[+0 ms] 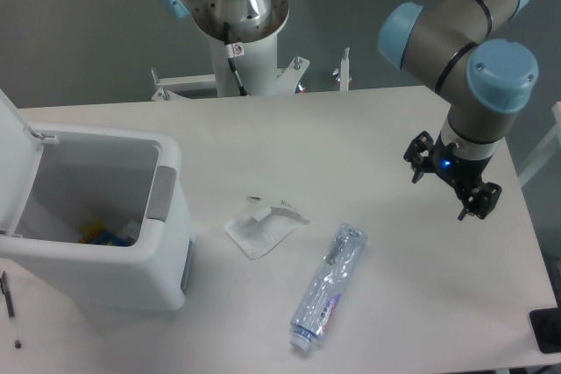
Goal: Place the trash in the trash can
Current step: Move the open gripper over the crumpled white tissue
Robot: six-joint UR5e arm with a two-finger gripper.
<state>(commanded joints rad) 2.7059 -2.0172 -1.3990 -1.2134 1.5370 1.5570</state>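
Two pieces of trash lie on a white table (351, 137), near its front middle. One is a flat, translucent white plastic packet (261, 226), crumpled at its upper edge, resting flat on the tabletop. Just to its right lies a slim clear plastic bottle (329, 286) on its side, angled so that its white cap points toward the front edge of the table and its base points up and to the right. A blue and red label wraps the lower part of the bottle. The packet and the bottle are close together but do not touch.

To the left of both stands the trash can (166, 243), a large white boxy bin with rounded corners. A grey patch sits on its right rim, on the side facing the packet. Its hinged white lid (13, 142) is swung up and open on the far left. Inside, at the bottom, a few small items show, one blue and one orange; they are too small to identify.

The robot arm (465, 32), grey with light blue joint caps, reaches in from the upper right. Its gripper (451, 184) hangs above the right side of the table, well apart from the bottle and packet, holding nothing. Its fingers are apart.

A second robot base (237, 15) stands behind the table at the top centre.
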